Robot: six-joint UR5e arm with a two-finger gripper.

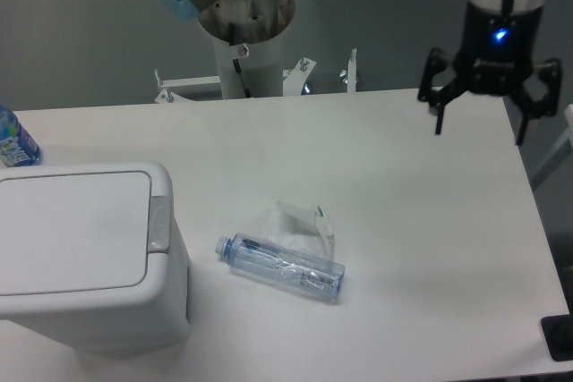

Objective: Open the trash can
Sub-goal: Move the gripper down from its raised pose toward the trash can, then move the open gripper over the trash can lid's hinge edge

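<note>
The trash can (85, 252) sits at the near left of the worktop (421, 221), its flat lid (72, 230) down and flush, so the opening is not yet done. Its grey push-button latch (158, 224) faces the middle of the worktop, probably so the arm can press it from above without reaching across the bin. The gripper (477, 136) hangs over the far right corner, well apart from the bin, fingers spread wide and holding nothing, tilted off straight down; likely a neutral pose before it travels left. A crushed clear bottle (282, 267) lies on its side just right of the bin with a crumpled wrapper (300, 221) behind it, presumably waiting to be thrown in.
</note>
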